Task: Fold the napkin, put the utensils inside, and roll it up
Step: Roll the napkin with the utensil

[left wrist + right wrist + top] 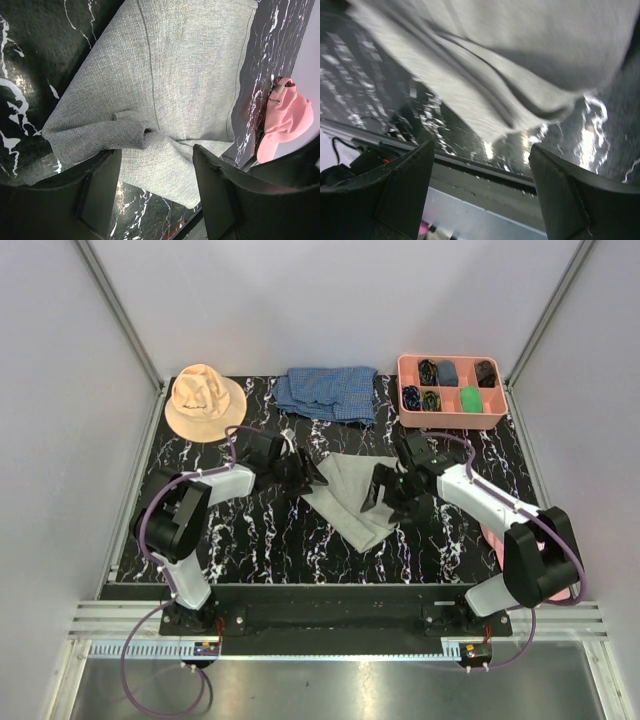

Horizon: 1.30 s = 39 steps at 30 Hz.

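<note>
Napkin [350,498] lay folded at the middle of the black marbled tabletop [250,535], one point directed to the near edge. Bare marble lay open toward the near-left corner and along the near edge. The far edge was occupied by an orange hat [204,400] at the left, a blue checked cloth [328,392] at the centre and a pink tray [450,390] at the far-right corner.

The left gripper [305,475] stood at the napkin's left edge, its fingers [95,200] partly open and released over a turned-back corner of cloth. The right gripper [385,495] stood at the napkin's right edge, its fingers [395,185] likewise parted and grasping nothing.

The right wrist view was blurred. A pink cap [287,117] at the right edge was partly hidden behind the right arm.
</note>
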{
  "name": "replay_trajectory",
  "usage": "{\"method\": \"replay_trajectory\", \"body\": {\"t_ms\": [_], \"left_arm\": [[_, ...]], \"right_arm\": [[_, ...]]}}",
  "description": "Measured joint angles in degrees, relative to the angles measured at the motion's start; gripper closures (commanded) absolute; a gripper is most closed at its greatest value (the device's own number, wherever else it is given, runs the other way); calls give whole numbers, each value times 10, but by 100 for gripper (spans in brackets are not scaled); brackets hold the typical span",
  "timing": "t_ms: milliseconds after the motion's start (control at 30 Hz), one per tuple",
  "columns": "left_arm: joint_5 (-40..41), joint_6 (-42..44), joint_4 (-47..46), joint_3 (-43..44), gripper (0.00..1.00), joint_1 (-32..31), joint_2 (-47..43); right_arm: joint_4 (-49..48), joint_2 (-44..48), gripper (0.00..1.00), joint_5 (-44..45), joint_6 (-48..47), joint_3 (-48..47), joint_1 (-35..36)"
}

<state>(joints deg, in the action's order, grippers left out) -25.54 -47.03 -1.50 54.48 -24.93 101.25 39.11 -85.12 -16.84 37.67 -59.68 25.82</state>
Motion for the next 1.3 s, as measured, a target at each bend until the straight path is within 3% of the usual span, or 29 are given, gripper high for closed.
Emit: {"method": "replay_trajectory", "body": {"t_ms": [233,633,1100,1300], "left_arm": [[-4,0,-3,2,38,1,12],[-4,0,-4,3,38,2,16],[-8,3,-1,6,37,2,16],[-9,18,6,16,21,2,15]], "right_arm": [[1,6,17,-7,60,107,3],[-53,-33,23,-9,96,116,29],[-90,-59,42,-13,116,134,31],[-96,-73,57,-27,118,132,31]]}}
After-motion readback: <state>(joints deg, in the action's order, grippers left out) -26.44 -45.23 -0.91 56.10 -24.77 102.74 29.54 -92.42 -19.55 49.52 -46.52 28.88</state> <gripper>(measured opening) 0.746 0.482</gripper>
